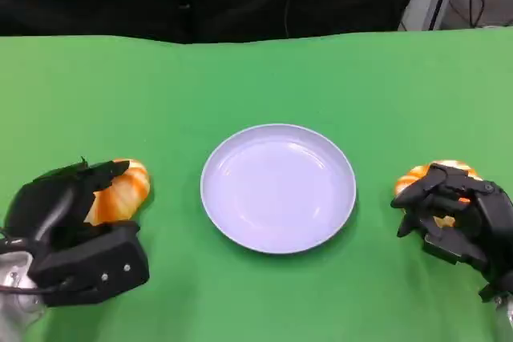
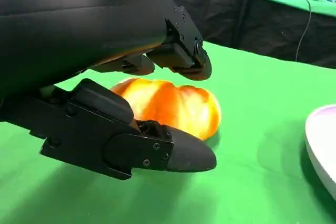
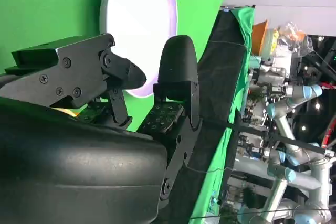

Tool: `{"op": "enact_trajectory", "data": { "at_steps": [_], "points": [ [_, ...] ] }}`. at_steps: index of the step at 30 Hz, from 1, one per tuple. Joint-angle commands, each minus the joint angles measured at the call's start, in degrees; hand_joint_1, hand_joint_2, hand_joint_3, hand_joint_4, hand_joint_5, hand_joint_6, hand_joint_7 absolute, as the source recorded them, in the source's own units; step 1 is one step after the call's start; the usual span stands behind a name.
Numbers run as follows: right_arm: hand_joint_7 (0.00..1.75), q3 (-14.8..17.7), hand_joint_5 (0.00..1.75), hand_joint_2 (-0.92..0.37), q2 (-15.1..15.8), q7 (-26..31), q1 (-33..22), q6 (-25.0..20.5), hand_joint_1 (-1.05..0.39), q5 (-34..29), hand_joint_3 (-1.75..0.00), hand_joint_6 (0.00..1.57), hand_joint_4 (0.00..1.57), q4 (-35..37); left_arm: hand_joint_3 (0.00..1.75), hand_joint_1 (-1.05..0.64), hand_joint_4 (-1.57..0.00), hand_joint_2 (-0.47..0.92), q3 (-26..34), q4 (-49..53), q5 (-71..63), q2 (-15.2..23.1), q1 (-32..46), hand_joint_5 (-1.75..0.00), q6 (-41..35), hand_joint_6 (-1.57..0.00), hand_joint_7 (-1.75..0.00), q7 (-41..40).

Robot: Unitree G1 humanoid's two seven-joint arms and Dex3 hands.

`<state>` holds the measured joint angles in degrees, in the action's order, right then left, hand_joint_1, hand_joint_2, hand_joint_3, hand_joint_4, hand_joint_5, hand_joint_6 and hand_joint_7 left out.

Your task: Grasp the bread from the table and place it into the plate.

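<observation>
Looking at it, I'm barely started: plate [image 1: 278, 188] sits bare, left hand [image 1: 76, 234] cups the nine o'clock bread [image 1: 120, 190], right hand [image 1: 457, 218] curls over the three o'clock bread [image 1: 425, 175], neither lifted.

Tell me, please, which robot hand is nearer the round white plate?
Right. The right robot hand, over one orange bread, sits closer to the round white plate's rim than the left robot hand.
</observation>
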<state>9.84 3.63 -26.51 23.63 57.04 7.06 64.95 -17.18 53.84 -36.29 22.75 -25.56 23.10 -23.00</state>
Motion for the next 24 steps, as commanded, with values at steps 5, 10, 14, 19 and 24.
{"op": "enact_trajectory", "data": {
  "at_steps": [5,10,14,19,24],
  "points": [
    [1.05,0.34,1.44,-0.80,0.35,-0.39,0.30,0.14,0.06,0.74,-0.73,0.86,0.84,-0.09,0.33,-0.86,-0.34,0.92,-0.85,4.42,1.06,-0.09,-2.88,0.00,-0.37,-0.50,-0.01,1.28],
    [1.03,0.30,1.43,-0.82,0.45,-0.13,0.16,0.24,0.06,0.51,-0.70,0.87,0.84,-0.19,0.33,-0.86,-0.34,0.92,-1.44,6.20,1.08,-0.50,-3.88,0.00,-0.72,-0.50,-0.01,1.17],
    [1.02,0.47,1.42,-0.84,0.37,-0.70,0.14,-0.31,0.06,1.03,-0.68,0.87,0.84,-0.33,0.33,-0.86,-0.35,0.92,-1.53,7.86,1.61,-1.21,-4.81,-0.01,-1.25,-0.51,-0.01,1.45],
    [1.02,0.43,1.43,-0.84,0.38,-0.38,0.03,-0.21,0.06,0.85,-0.67,0.87,0.84,-0.48,0.34,-0.86,-0.36,0.92,-1.79,9.33,1.56,-1.49,-5.43,-0.01,-1.57,-0.51,-0.01,1.41],
    [1.01,0.38,1.42,-0.84,0.52,-0.19,-0.01,-0.21,0.06,0.65,-0.66,0.88,0.84,-0.40,0.34,-0.86,-0.36,0.92,-1.81,10.25,1.71,-1.76,-5.74,-0.01,-1.71,-0.52,-0.01,1.53]
  ]
}}
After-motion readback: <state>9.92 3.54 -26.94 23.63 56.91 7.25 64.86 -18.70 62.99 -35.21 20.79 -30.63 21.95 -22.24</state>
